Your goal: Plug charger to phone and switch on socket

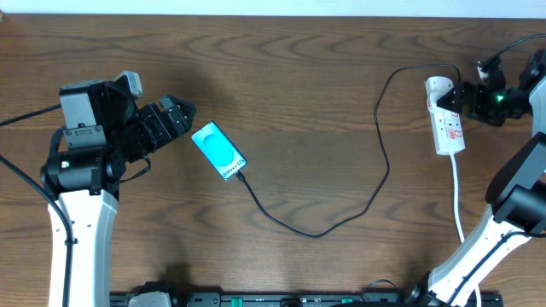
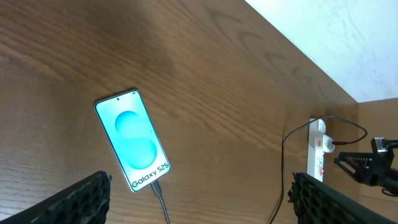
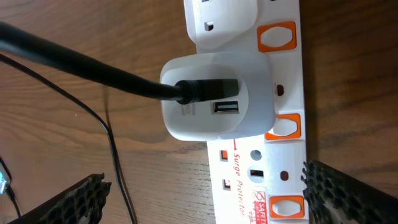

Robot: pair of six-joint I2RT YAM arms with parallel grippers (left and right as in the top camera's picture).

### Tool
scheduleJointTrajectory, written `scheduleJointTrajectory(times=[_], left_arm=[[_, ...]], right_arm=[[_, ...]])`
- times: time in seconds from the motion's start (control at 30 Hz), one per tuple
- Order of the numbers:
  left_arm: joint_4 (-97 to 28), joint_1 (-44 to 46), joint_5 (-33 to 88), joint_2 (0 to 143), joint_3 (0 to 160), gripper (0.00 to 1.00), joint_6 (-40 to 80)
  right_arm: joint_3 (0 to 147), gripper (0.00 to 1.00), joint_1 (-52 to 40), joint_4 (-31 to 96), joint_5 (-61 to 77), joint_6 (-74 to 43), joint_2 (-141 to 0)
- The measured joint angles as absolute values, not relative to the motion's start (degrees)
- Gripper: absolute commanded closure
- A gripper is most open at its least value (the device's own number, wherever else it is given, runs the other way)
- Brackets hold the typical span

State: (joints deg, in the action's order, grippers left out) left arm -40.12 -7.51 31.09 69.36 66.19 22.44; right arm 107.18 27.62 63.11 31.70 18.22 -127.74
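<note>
The phone [image 1: 218, 151] lies on the table with its cyan screen lit, also in the left wrist view [image 2: 132, 140]. The charger cable [image 1: 324, 228] runs from the phone's lower end, where its plug tip [image 2: 157, 187] is in the port, across the table to a white adapter [image 3: 217, 96] seated in the socket strip [image 1: 447, 119]. My left gripper [image 1: 177, 115] is open and empty just left of the phone. My right gripper [image 1: 461, 100] is open, hovering close over the strip [image 3: 273, 180] beside its orange switches [image 3: 283, 126].
The strip's white cord [image 1: 457, 196] runs toward the table's front edge. A black bar [image 1: 281, 299] lies along the front edge. The table's far edge meets a white wall [image 2: 348, 37].
</note>
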Motion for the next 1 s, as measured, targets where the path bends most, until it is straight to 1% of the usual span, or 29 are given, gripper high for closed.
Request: scheduleJointTrajectory(times=[0.23,0.57,1.0], left_arm=[[-40.1,-7.5,31.1,69.4,66.2,0.08,22.4],[-40.2,-7.5,31.1,69.4,66.2,0.08,22.4],[-40.1,-7.5,31.1,69.4,66.2,0.08,22.4]], right_arm=[[107.2,0.01,27.5,62.7,31.8,18.2,-127.9],[107.3,0.01,24.7,61.8,32.1,18.2,-131.0],[107.3,0.01,24.7,61.7,31.9,18.1,-131.0]])
